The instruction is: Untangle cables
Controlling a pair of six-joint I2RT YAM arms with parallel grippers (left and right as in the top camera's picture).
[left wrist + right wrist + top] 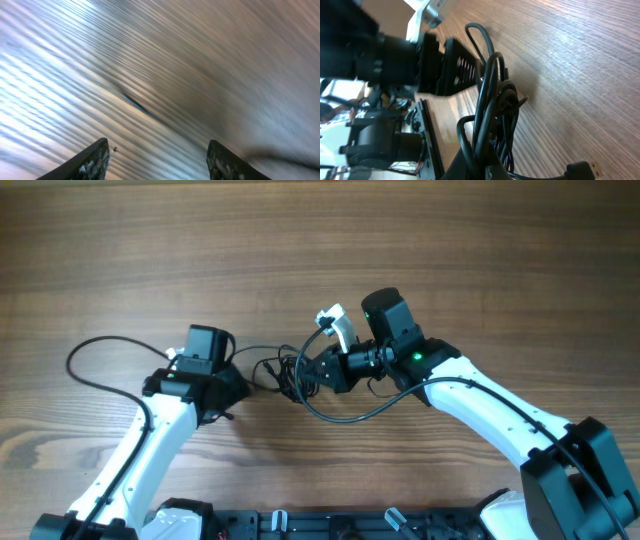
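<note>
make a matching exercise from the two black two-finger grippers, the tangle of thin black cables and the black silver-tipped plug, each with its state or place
Things
A. left black two-finger gripper
B. right black two-finger gripper
C. tangle of thin black cables
D. black silver-tipped plug

States or places
1. shut on the cables
2. bottom right corner of the right wrist view
3. open over the brown wooden table, nothing between its fingers
4. bunched between the two arms

Pairs: A-3, B-1, C-4, D-2

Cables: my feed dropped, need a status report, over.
Left gripper fingers apart, empty. Right gripper shut on cables, bundle tangled. No obstruction visible.
</note>
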